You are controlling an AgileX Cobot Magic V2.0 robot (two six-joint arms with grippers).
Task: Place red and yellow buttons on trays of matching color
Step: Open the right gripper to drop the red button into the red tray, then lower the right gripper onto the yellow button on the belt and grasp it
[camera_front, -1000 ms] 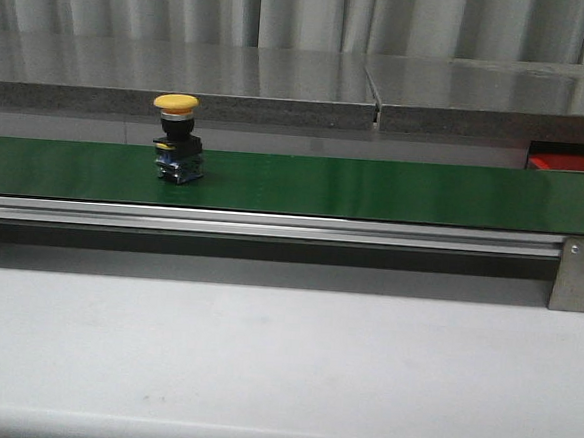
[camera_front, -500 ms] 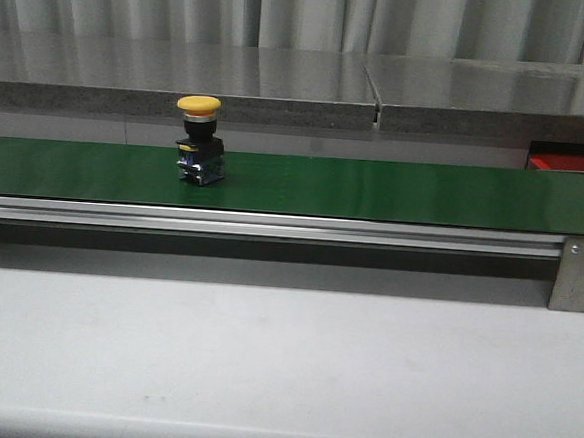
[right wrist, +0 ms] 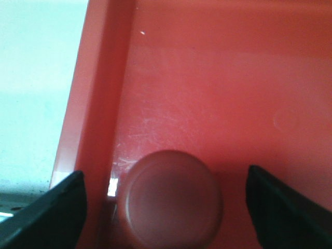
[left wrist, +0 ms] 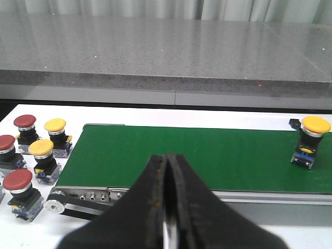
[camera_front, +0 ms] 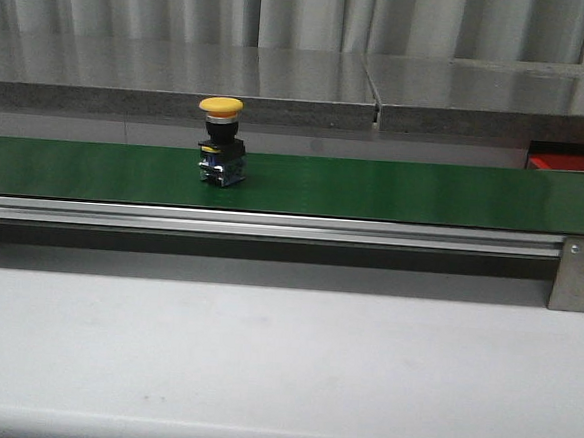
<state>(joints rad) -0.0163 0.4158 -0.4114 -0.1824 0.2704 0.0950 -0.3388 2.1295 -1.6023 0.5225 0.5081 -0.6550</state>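
A yellow button (camera_front: 219, 140) stands upright on the green belt (camera_front: 374, 190), left of its middle; it also shows in the left wrist view (left wrist: 312, 140). My left gripper (left wrist: 167, 171) is shut and empty, in front of the belt's left end. Several red and yellow buttons (left wrist: 40, 154) stand on the white table beside that belt end. My right gripper (right wrist: 166, 207) is open over the red tray (right wrist: 218, 93). A red button (right wrist: 169, 199) stands in the tray between the open fingers, untouched, close to the tray's wall. A bit of the red tray (camera_front: 572, 162) shows at the far right. No yellow tray is in view.
A grey stone ledge (camera_front: 281, 88) runs behind the belt, with curtains beyond. The belt's aluminium rail (camera_front: 271, 226) and end bracket (camera_front: 579, 271) face the white table (camera_front: 282, 369) in front.
The yellow button has ridden the belt to the right, from about a quarter of the way along towards the middle. The dark tip of my right gripper has come in at the right edge, by the red tray. Nothing else in the front view has moved.
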